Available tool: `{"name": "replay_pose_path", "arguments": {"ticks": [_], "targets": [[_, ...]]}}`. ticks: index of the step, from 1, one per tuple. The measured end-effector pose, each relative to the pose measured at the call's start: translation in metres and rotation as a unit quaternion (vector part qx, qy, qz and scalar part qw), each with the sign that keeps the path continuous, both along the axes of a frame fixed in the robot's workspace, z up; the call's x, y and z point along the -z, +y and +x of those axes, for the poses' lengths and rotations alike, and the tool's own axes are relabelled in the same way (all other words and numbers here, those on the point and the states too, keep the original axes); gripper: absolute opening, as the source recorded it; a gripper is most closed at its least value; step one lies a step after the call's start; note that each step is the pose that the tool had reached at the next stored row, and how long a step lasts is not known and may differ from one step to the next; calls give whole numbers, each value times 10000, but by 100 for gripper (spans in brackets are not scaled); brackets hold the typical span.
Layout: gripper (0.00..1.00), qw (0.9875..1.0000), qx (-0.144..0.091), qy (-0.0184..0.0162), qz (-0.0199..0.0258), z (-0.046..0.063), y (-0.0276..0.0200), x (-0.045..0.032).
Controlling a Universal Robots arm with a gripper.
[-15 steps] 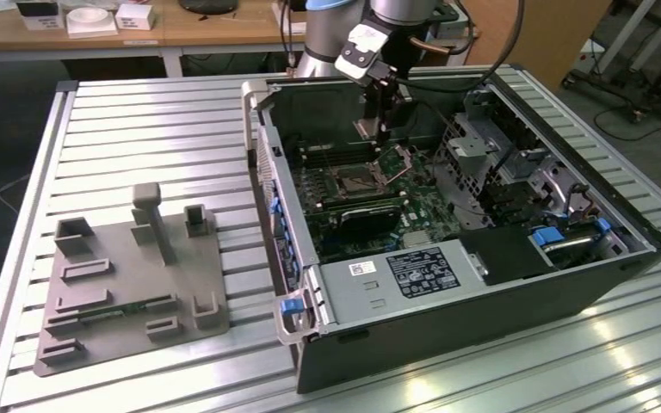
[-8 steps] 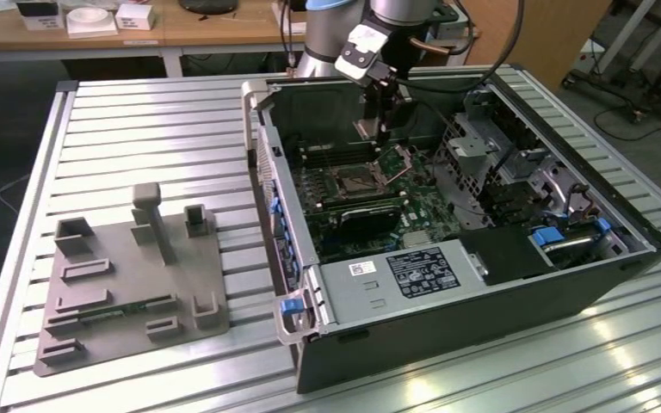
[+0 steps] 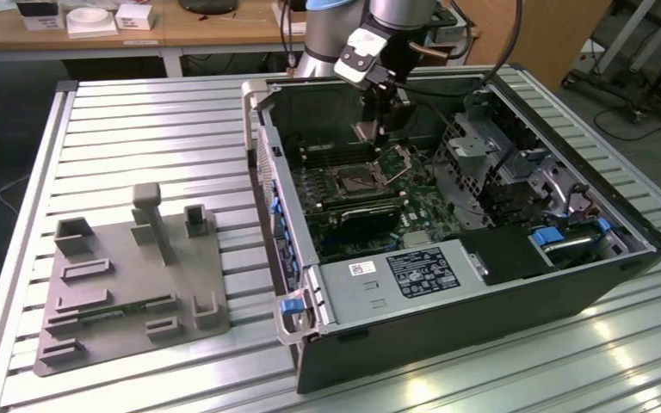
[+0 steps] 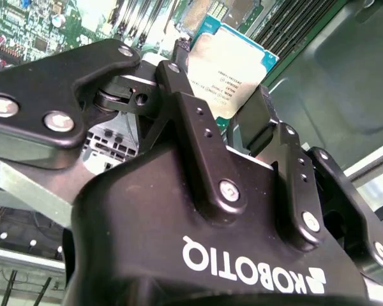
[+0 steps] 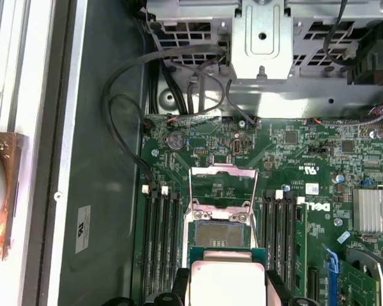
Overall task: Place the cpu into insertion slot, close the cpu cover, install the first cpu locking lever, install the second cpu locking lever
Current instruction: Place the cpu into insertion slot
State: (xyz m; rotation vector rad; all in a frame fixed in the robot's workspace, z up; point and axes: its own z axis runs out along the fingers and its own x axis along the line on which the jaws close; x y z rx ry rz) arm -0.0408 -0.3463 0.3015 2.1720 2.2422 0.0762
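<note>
My gripper (image 3: pixel 377 129) hangs inside the open computer case, above the motherboard, shut on the cpu (image 4: pixel 233 67). The cpu is a flat square chip with a silvery top and a green edge, held by its sides between the black fingers (image 4: pixel 185 108). In the first wrist view the cpu (image 5: pixel 226 280) hovers just short of the insertion slot (image 5: pixel 220 234), whose dark centre lies bare. The cpu cover (image 5: pixel 220 182), a thin metal frame, stands swung open on the slot's far side. In the exterior view the insertion slot (image 3: pixel 360 181) lies below the gripper, with the cpu cover (image 3: pixel 398 159) raised beside it.
Long black memory slots (image 5: pixel 163 242) flank the slot on both sides. Loose black cables (image 5: pixel 179 83) and a metal drive cage (image 3: pixel 503 163) stand close by. A grey labelled box (image 3: pixel 405 271) fills the case front. A grey fixture plate (image 3: pixel 135 284) lies at the exterior view's left.
</note>
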Motion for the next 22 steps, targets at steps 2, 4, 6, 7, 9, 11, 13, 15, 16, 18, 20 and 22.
{"name": "replay_pose_path", "arguments": {"ticks": [2,4,6,7,9,11,13,15,16,18,20,22], "targets": [[54,10000,2,38,0,0,0,30],[54,10000,8,73,0,0,3,62],[54,9999,17,99,-1,-1,9,97],[54,9999,22,110,-1,-1,12,115],[54,9999,34,129,0,0,22,152],[54,9999,52,149,0,0,31,188],[54,9998,64,175,0,-1,37,224],[54,9998,69,203,-1,0,40,260],[54,9997,72,216,0,0,41,278],[54,9997,78,241,0,-1,46,314],[54,9996,91,262,0,0,49,350],[54,9995,126,275,0,2,50,387]]}}
